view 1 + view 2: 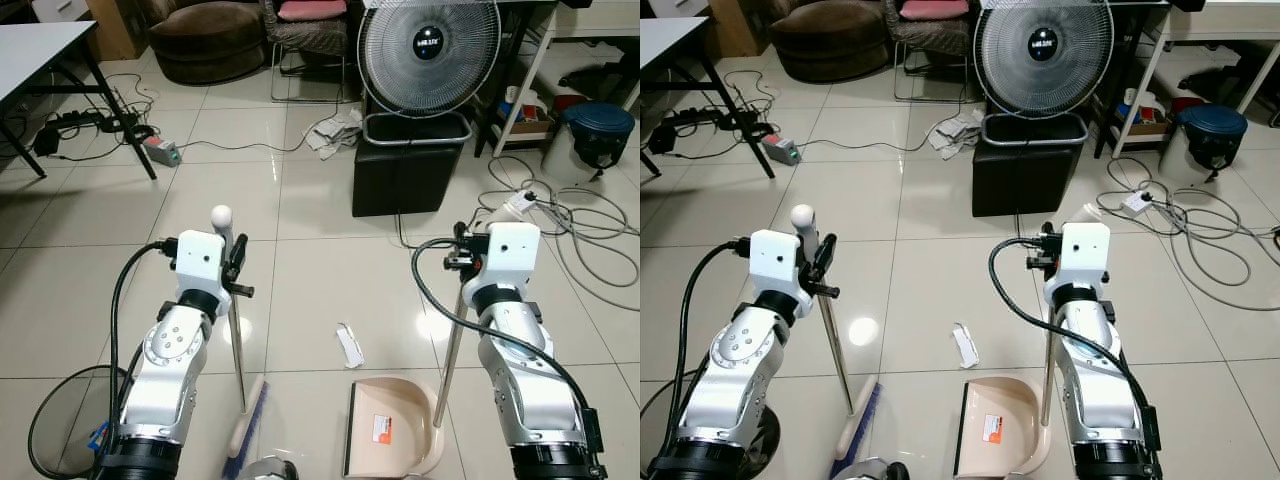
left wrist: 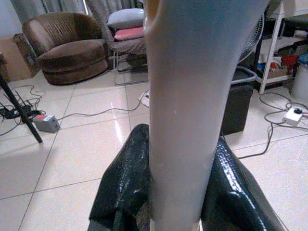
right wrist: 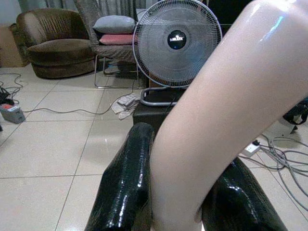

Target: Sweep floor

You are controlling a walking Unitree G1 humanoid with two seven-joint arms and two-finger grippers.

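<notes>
My left gripper is shut on the upper part of a broom handle, just under its white knob. The silver shaft runs down to a beige brush head with blue bristles resting on the tiles. My right gripper is shut on the pale grip of a dustpan handle. Its silver shaft slants down to the beige dustpan on the floor in front of me. A white paper scrap lies on the tiles just beyond the pan's mouth, between the two tools.
A black box with a large fan on it stands ahead. Cables and a power strip sprawl on the right near a blue bin. Crumpled paper lies further off. A table stands at left, a wire basket by my left arm.
</notes>
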